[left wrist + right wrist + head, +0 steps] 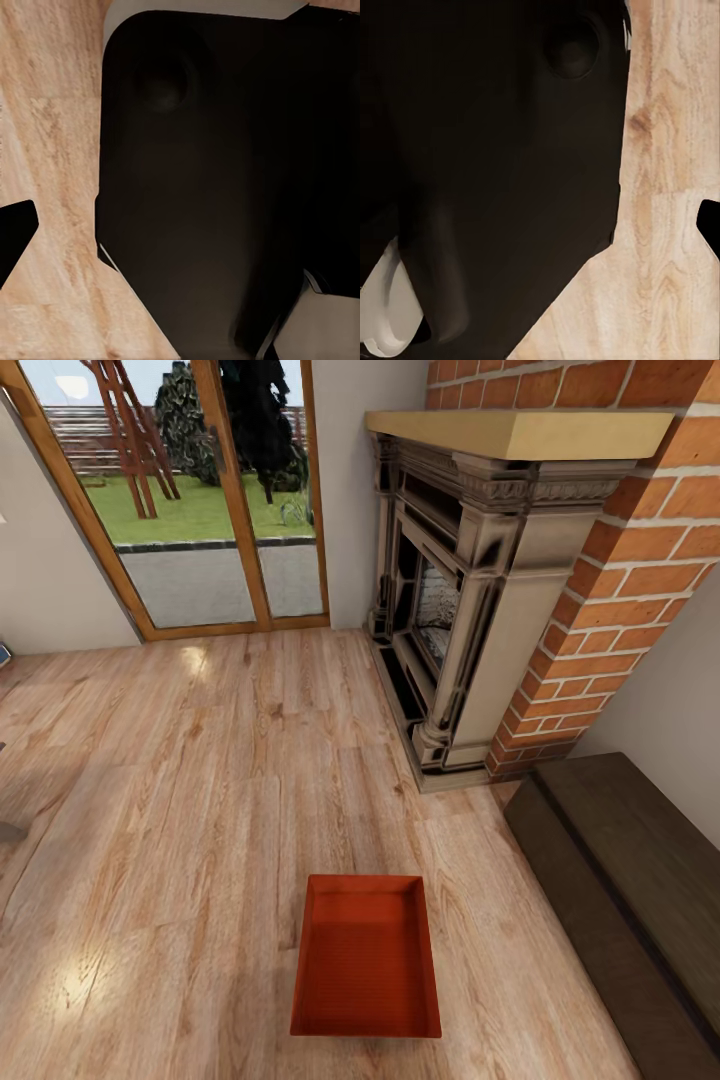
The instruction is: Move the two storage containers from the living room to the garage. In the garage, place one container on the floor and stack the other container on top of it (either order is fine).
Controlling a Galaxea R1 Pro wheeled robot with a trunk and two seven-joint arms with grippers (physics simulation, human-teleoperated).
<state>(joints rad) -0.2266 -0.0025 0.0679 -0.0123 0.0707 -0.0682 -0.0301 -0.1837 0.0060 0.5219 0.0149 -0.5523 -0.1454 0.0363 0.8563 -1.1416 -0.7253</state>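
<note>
One orange-red storage container [366, 958] lies open-topped and empty on the living room's light wood plank floor [200, 780], close in front of me in the head view. In the left wrist view, a dark rounded part of my own body [225, 187] hangs over the planks, and a black tip [15, 236] pokes in at the frame's edge. The right wrist view looks much the same, with a dark body part [487, 150] and a black tip [711, 229] at the edge. Neither wrist view lets me read how the jaws stand.
A brick fireplace [470, 590] with a stone surround stands ahead on the right. A long dark low cabinet [630, 890] runs along the right wall. Wood-framed glass doors [200, 500] to a garden are at the far left. Open plank floor lies left of the container.
</note>
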